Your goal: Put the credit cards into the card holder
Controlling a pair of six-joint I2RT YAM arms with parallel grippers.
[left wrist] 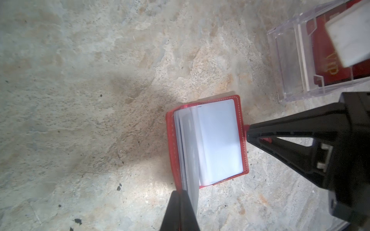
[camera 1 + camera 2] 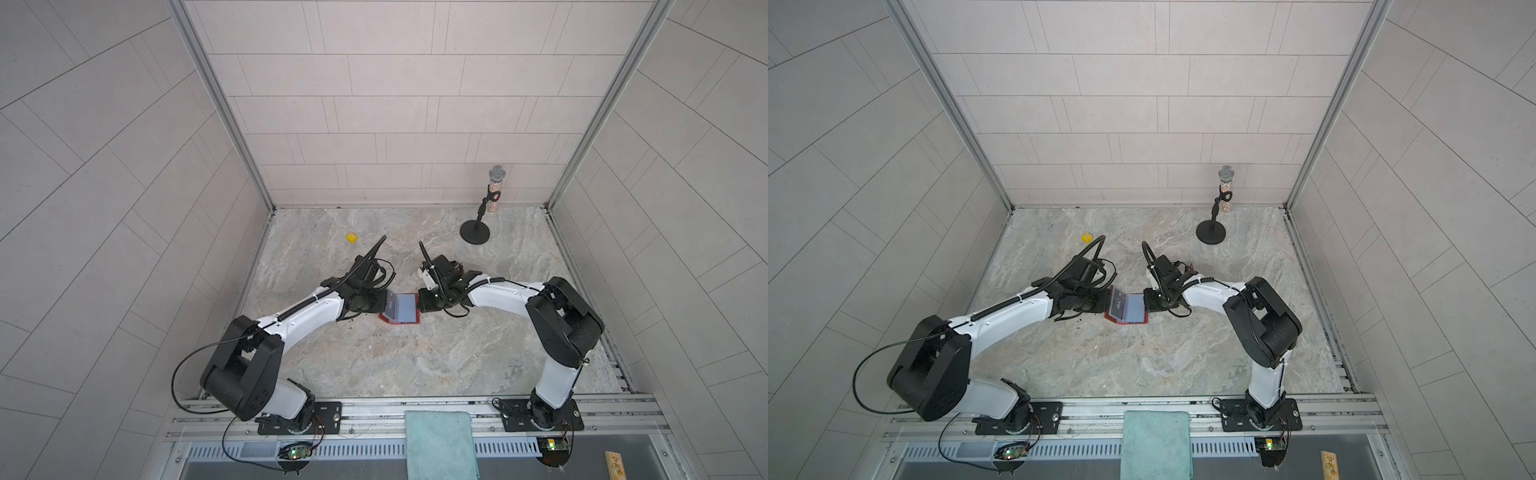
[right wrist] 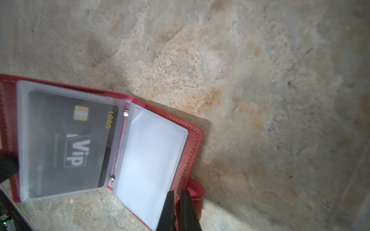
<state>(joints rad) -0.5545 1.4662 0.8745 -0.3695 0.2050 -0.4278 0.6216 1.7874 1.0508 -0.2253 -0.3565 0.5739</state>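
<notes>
The red card holder (image 2: 404, 311) lies open like a book on the marble table between my two grippers. A black credit card (image 3: 70, 144) with white "Vip" lettering sits inside a clear sleeve of the left half. The right half's sleeve (image 1: 218, 140) looks blank white. My left gripper (image 1: 180, 197) is shut on the edge of the holder's left cover, by the raised sleeves. My right gripper (image 3: 177, 196) is shut on the right cover's edge at the snap tab strap (image 3: 197, 190). In a top view they pinch opposite sides: the left gripper (image 2: 1108, 301) and the right gripper (image 2: 1145, 305).
A clear acrylic stand (image 1: 290, 66) behind the holder contains a dark red card (image 1: 328, 60) with gold "VIP". A yellow die (image 2: 352, 237) and a microphone on a round base (image 2: 476, 232) stand further back. A teal cloth (image 2: 438, 444) hangs over the front rail.
</notes>
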